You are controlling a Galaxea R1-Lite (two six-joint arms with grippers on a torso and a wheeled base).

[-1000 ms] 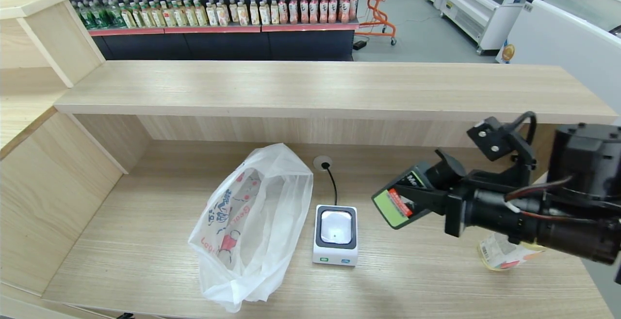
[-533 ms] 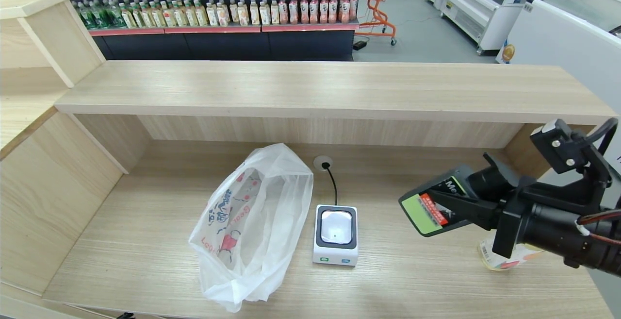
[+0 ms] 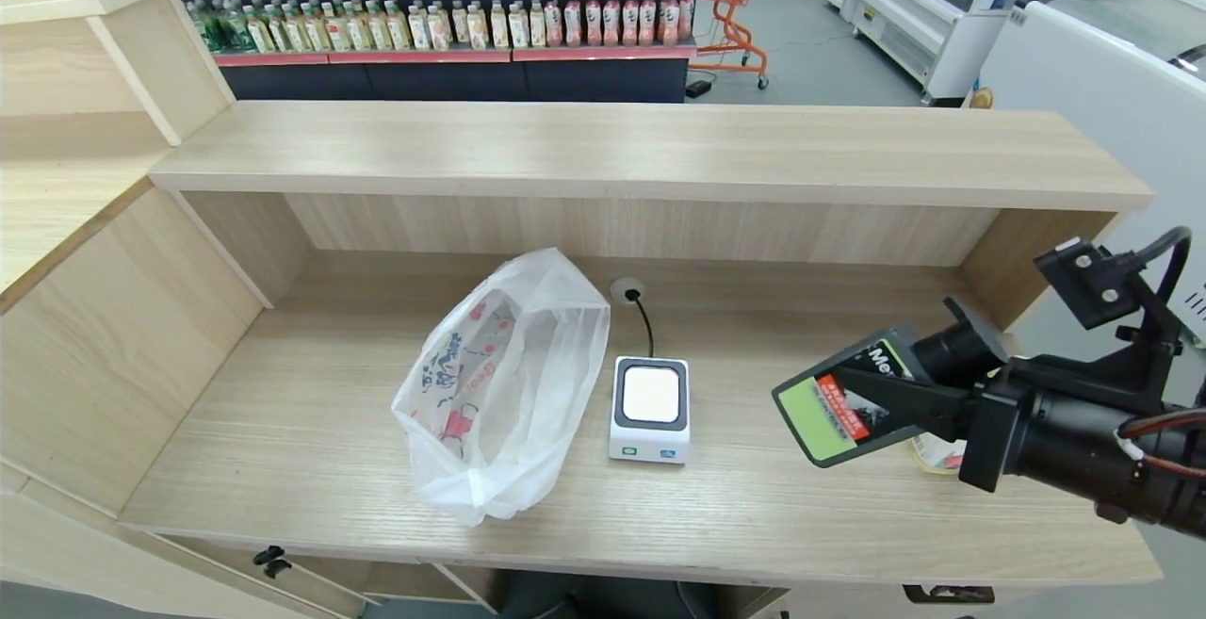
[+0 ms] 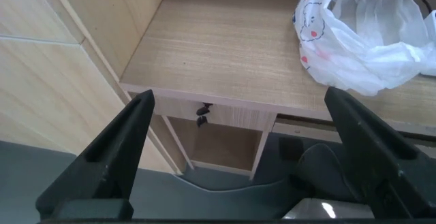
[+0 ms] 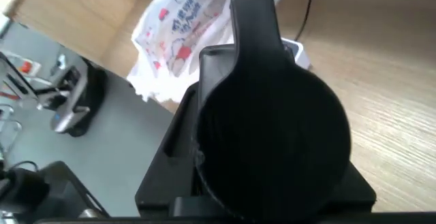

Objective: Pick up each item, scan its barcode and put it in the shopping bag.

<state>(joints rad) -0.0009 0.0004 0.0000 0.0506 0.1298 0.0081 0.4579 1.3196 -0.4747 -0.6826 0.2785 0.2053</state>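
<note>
My right gripper [image 3: 876,393] is shut on a black package [image 3: 834,409] with a green and red label, held above the counter to the right of the white barcode scanner [image 3: 649,407]. The package's labelled face points up toward the head camera. The white shopping bag [image 3: 504,379] lies open on the counter just left of the scanner and appears again in the right wrist view [image 5: 184,20]. Another labelled item [image 3: 935,450] stands on the counter, mostly hidden under my right arm. My left gripper [image 4: 245,156] hangs open and empty out past the counter's front edge, near the bag [image 4: 354,33].
The wooden counter [image 3: 311,412] has a raised shelf [image 3: 641,148] behind it and a side wall at the left. A black cable [image 3: 644,322] runs from the scanner into a hole at the back. A drawer handle [image 4: 201,113] sits under the front edge.
My right gripper has carried the package to the right, away from the scanner. The head camera has since shifted, so the whole counter sits differently in the picture.
</note>
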